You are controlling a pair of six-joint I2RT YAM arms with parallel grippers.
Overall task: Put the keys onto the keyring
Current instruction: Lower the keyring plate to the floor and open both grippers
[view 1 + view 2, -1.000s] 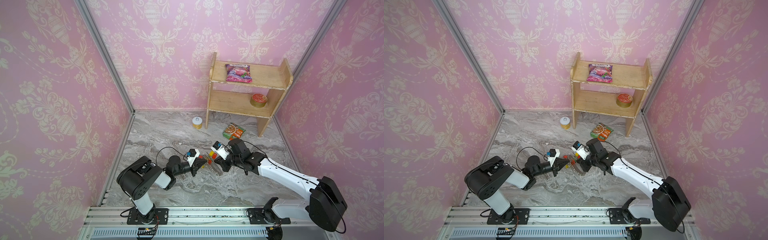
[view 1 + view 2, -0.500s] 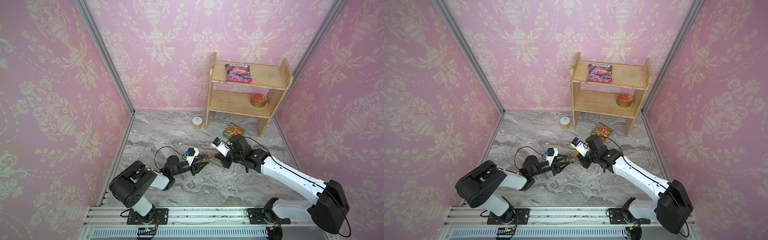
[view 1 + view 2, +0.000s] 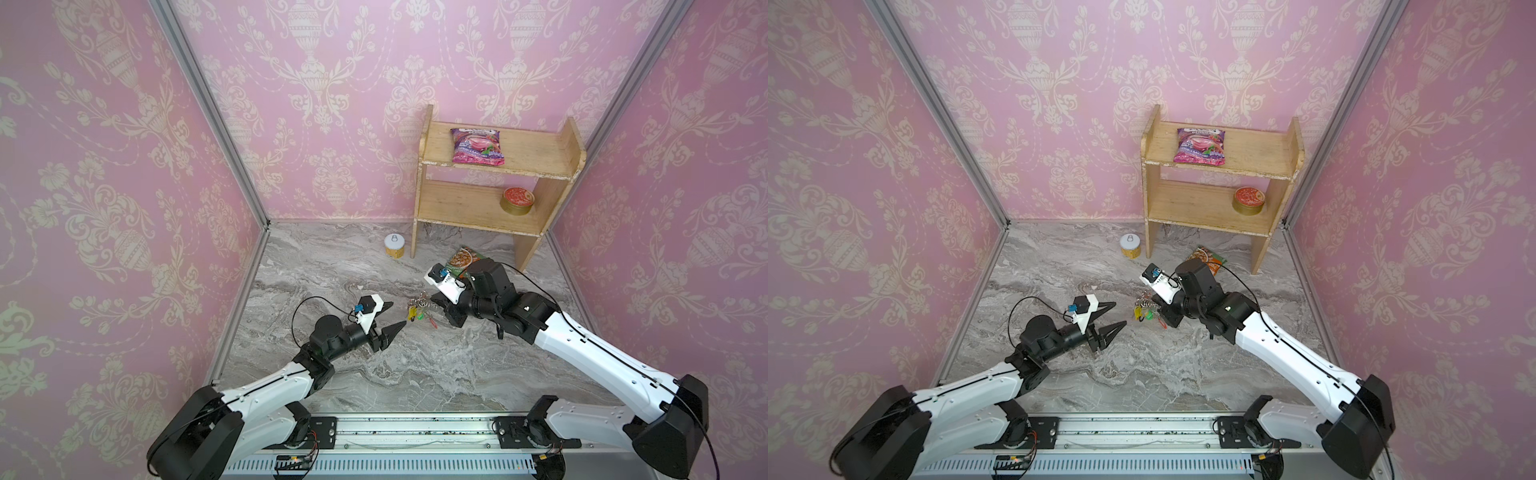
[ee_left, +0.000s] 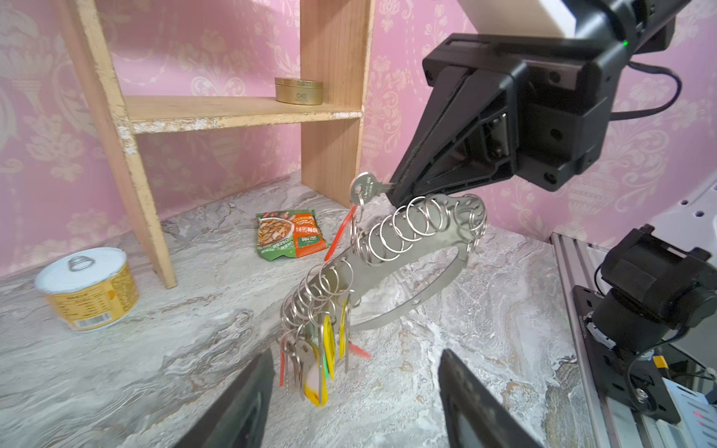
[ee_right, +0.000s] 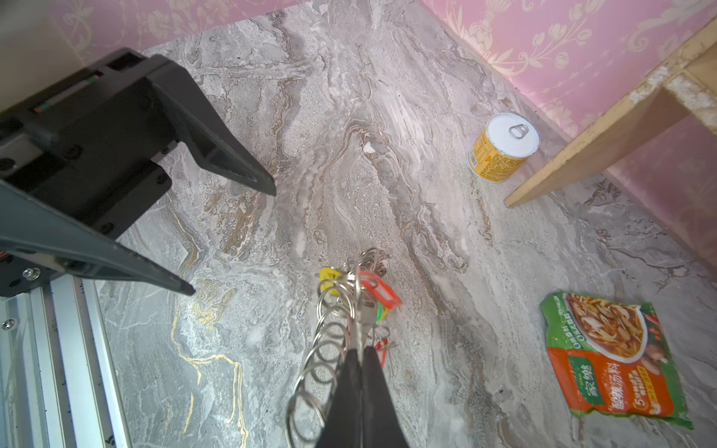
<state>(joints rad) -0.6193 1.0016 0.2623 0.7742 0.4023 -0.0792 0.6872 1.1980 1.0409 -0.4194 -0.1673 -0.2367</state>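
The keyring [image 4: 407,263] is a grey metal band strung with many silver rings. It hangs tilted, its low end well above the marble floor. Several keys [image 4: 322,360] with yellow, green and red tags dangle from that low end, and they show as a small cluster in both top views [image 3: 415,311] [image 3: 1142,311]. My right gripper [image 5: 362,349] [image 3: 436,306] is shut on one silver key [image 4: 364,188], whose ring carries a red tag. My left gripper [image 4: 357,355] [image 3: 397,314] [image 3: 1119,313] stands open just left of the hanging keys, touching nothing.
A wooden shelf [image 3: 494,208] stands at the back right with a pink bag [image 3: 478,145] and a round gold tin [image 3: 515,200]. A yellow can [image 3: 395,246] and a green-orange soup packet [image 3: 463,262] lie on the floor behind the grippers.
My left gripper has opened, let go of the keys and drawn back to the left. The right gripper stays shut and has lifted slightly with the key and keyring.
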